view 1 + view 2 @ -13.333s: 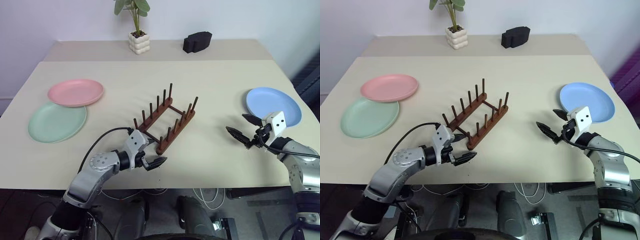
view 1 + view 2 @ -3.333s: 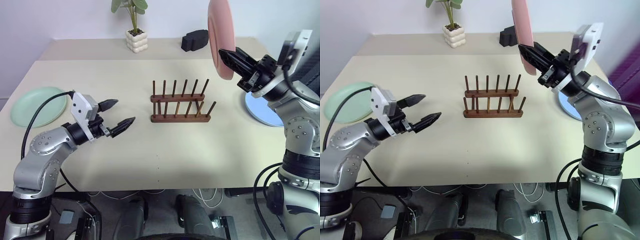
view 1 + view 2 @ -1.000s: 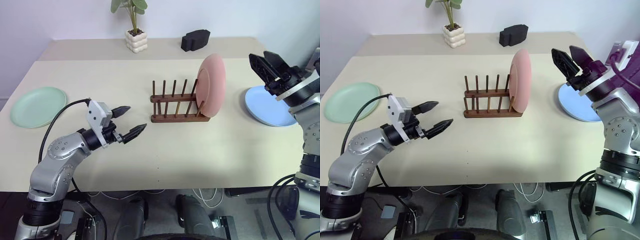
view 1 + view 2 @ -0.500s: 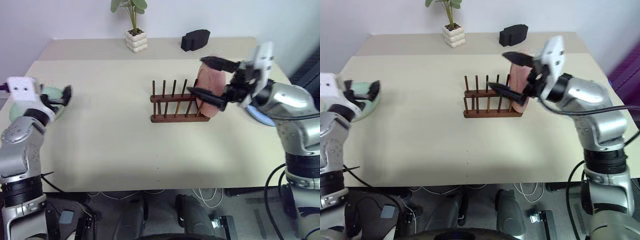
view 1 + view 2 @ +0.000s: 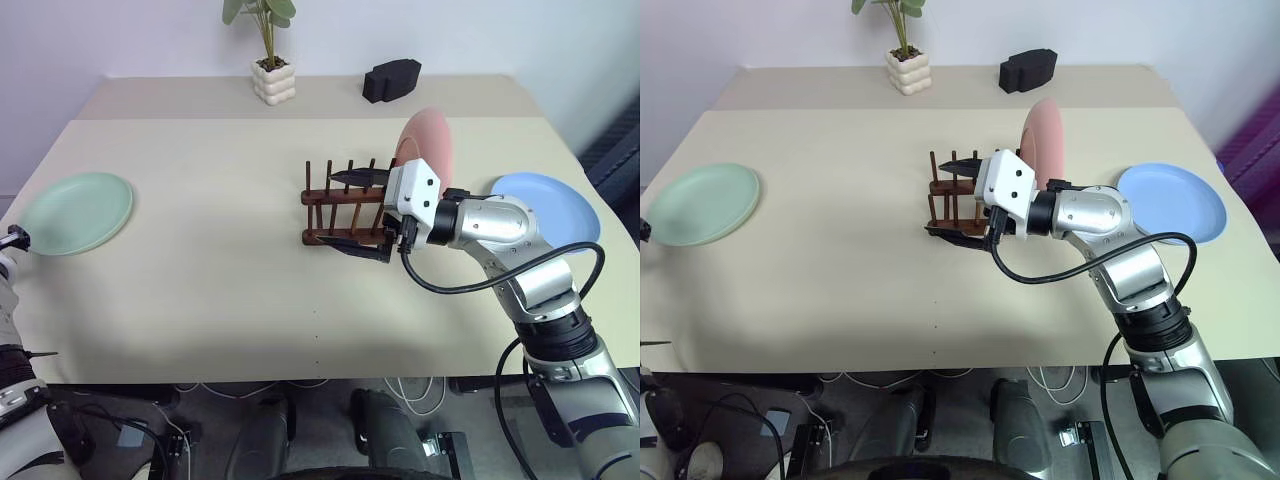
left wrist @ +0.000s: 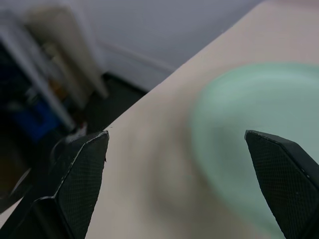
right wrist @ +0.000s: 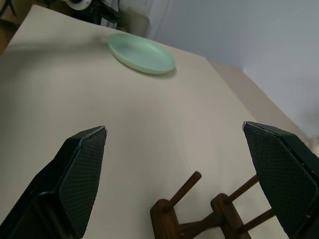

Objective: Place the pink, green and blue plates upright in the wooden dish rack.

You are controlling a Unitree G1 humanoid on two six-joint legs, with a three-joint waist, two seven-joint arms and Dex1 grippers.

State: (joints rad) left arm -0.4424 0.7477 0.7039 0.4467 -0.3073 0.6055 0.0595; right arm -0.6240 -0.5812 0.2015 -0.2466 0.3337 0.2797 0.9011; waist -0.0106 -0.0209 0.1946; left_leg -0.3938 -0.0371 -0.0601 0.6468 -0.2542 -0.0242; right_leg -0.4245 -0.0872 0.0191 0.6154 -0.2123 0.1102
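A broad beige rectangular table (image 5: 200,290) is seen, and on it every place is given from the small dark brown wooden dish rack (image 5: 345,215) with its two rows of thin upright pegs. The round, shallow, light blue plastic-looking plate (image 5: 560,205) is laid flat well to the right of the rack. The round, shallow, mint green plate (image 5: 75,212) of the same kind is laid flat well to the left of the rack, near the table's left edge. The round pastel pink plate (image 5: 425,150) is stood upright on its rim at the rack's right end, between the pegs. The right gripper (image 5: 358,212) is held level over the rack, pointing left, with its two black fingers spread wide on either side of the pegs and nothing between them. The left gripper (image 6: 179,164) is held beside the green plate, far left of the rack, its fingers likewise spread wide and empty. A black block-shaped object (image 5: 393,81) and a small green plant in a white pot (image 5: 277,80) are set behind the rack.
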